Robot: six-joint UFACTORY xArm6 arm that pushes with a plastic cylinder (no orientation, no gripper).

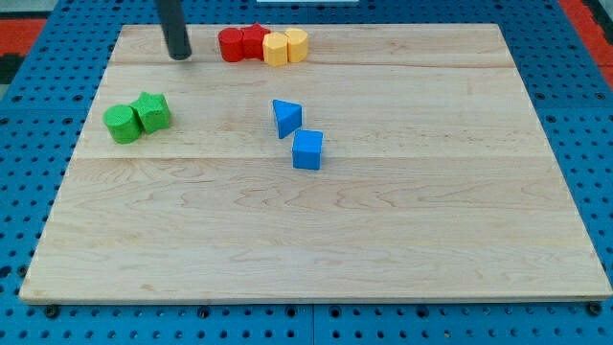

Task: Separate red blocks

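Our tip (179,56) rests left of the touching red blocks (241,43); we have no tool in sight.

Two red blocks (241,43), two yellow (285,46), two green (137,117), two blue (297,134).

It looked like a robotics lab or test bench rather than a home. A pale wooden table (316,249) of glued planks lay on a blue perforated base (575,105) with a regular grid of holes, the sort used for bolting down fixtures. A patch of red flooring (29,24) showed at the view's top corners. Small coloured blocks sat on the wood like test pieces, under a dark rod.
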